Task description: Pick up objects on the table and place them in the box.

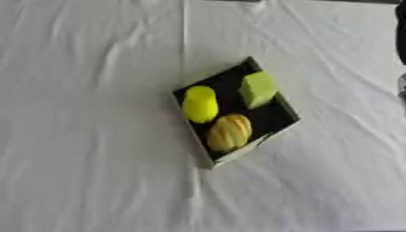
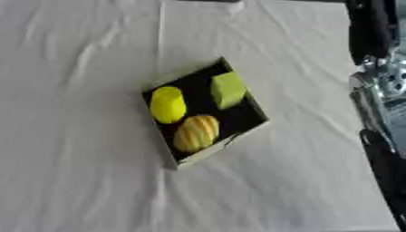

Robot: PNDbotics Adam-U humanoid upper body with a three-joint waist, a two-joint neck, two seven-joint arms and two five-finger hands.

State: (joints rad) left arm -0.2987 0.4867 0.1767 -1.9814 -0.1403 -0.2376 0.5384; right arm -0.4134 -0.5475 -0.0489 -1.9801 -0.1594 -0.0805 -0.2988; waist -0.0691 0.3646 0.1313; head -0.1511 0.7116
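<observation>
A shallow box (image 1: 282,105) with a black inside and pale walls lies askew in the middle of the white cloth. Three things lie in it. A yellow cylinder (image 1: 200,103) is at its left, a light green block (image 1: 258,89) at its far right, and a yellow-orange striped oval thing (image 1: 229,132) at its near end. My right hand (image 2: 369,31) shows only as a dark shape at the upper right edge, well to the right of the box and holding nothing that I can see. My left hand is out of sight.
A wrinkled white cloth (image 1: 95,149) covers the whole table. My right arm, black with a silver joint (image 2: 387,84), runs down the right edge of the right eye view.
</observation>
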